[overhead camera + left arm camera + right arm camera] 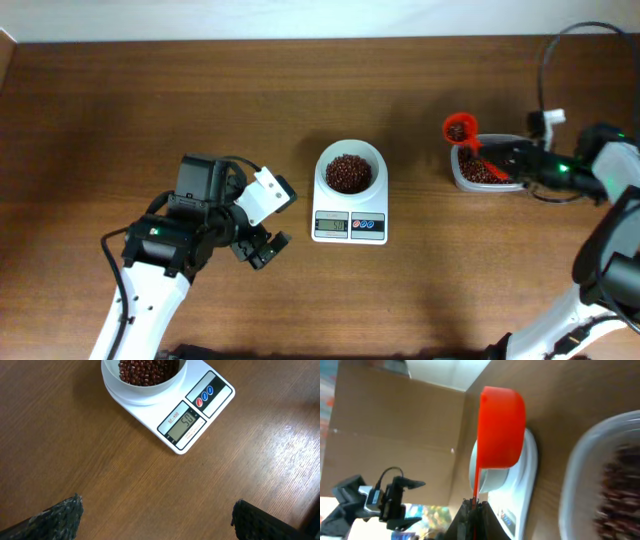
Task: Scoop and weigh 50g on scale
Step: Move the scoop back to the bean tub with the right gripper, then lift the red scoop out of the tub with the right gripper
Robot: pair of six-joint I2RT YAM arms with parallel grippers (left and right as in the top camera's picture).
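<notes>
Overhead looks straight down on table (pixel 150 100); left wrist close above scale (pixel 186 422); right wrist low, sideways; all share scale.

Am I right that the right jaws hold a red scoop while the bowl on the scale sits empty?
Not quite: the overhead view shows the bowl on the scale holding beans; the right jaws do hold a red scoop.

Clear plastic tub (pixel 487 188) on right of wooden table (pixel 150 100); red scoop (pixel 459 128) at tub's left end; black cable (pixel 548 60) beyond.
</notes>
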